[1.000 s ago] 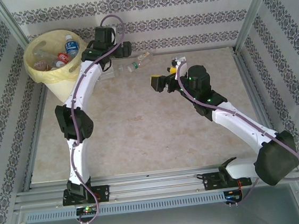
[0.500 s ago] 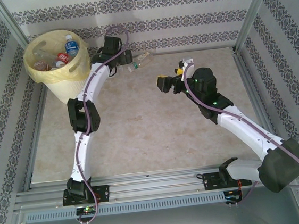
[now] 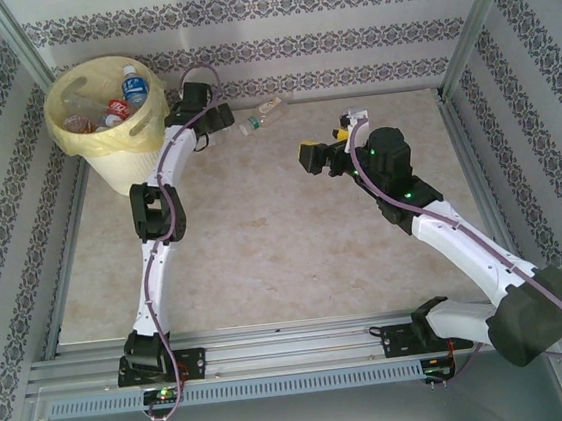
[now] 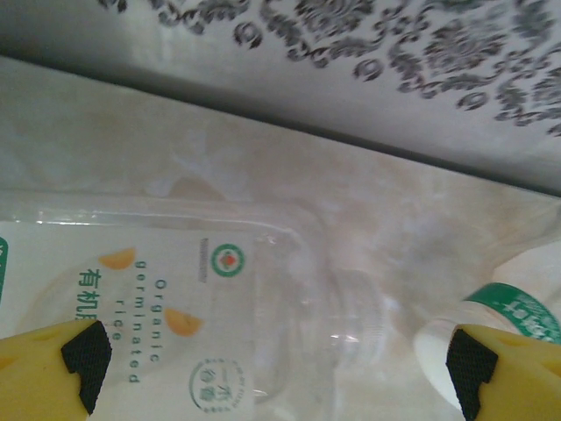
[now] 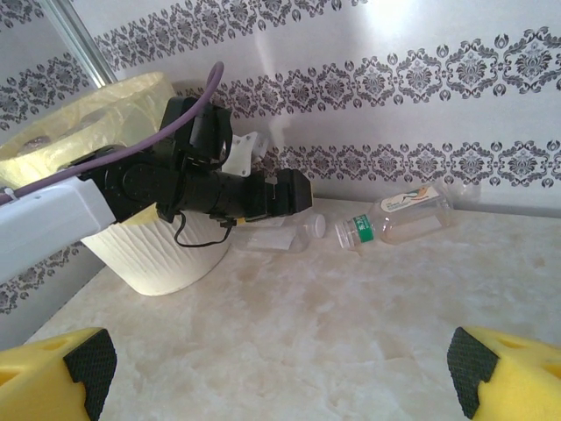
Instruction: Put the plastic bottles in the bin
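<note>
Top external: left gripper [image 3: 221,117] beside the bin [image 3: 114,170], wide open above an ungripped clear bottle [image 4: 202,289]; right gripper [image 3: 326,143] farther off, open, empty.

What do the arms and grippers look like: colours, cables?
The left arm and right arm have white links, black joint housings and a purple cable along each. The left gripper and right gripper have yellow fingers with black pads.

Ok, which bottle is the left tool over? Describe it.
Start at the cream bin in the far-left corner and follow the back wall right. Two clear bottles lie there; it is the bottle nearer the bin, under the left tool. Its white label has orange slices; its neighbour wears a green band.
</note>
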`<state>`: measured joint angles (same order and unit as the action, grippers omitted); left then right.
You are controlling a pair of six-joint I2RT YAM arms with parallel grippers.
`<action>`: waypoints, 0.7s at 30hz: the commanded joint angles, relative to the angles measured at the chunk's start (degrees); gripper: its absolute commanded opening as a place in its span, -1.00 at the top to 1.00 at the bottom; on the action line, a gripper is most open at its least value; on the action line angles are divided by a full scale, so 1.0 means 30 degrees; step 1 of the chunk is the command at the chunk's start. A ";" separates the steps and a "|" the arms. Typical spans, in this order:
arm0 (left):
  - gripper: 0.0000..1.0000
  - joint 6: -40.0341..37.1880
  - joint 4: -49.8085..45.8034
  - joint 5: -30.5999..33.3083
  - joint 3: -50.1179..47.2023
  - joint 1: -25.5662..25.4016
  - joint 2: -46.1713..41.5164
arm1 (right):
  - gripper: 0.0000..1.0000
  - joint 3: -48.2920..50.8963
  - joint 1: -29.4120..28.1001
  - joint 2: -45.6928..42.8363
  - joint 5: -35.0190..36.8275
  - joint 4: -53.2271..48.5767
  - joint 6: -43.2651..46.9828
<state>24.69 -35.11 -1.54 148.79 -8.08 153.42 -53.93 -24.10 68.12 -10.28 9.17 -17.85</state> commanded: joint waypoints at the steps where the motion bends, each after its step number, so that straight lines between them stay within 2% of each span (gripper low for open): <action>1: -0.99 0.0637 0.0262 -0.0824 0.0713 0.0188 0.0385 | -0.96 -0.0001 0.0239 -0.0293 0.0207 0.0085 -0.0255; 6: -0.99 0.0858 -0.0852 -0.1369 0.0478 0.0173 0.0171 | -0.96 0.0004 0.0233 -0.0403 0.0176 0.0024 -0.0406; 8: -0.99 0.1230 -0.1273 -0.0965 -0.0402 0.0065 -0.0478 | -0.96 0.0017 0.0239 -0.0484 0.0176 0.0000 -0.0445; 21: -0.99 0.3794 0.3432 -0.0896 -1.4878 -0.1210 -0.8941 | -0.96 0.0301 0.0210 -0.0848 -0.0049 0.0093 -0.0584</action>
<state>32.36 -28.08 -4.08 110.65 -10.44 130.58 -53.78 -24.10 66.98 -10.31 8.73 -18.55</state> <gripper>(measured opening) 0.997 0.981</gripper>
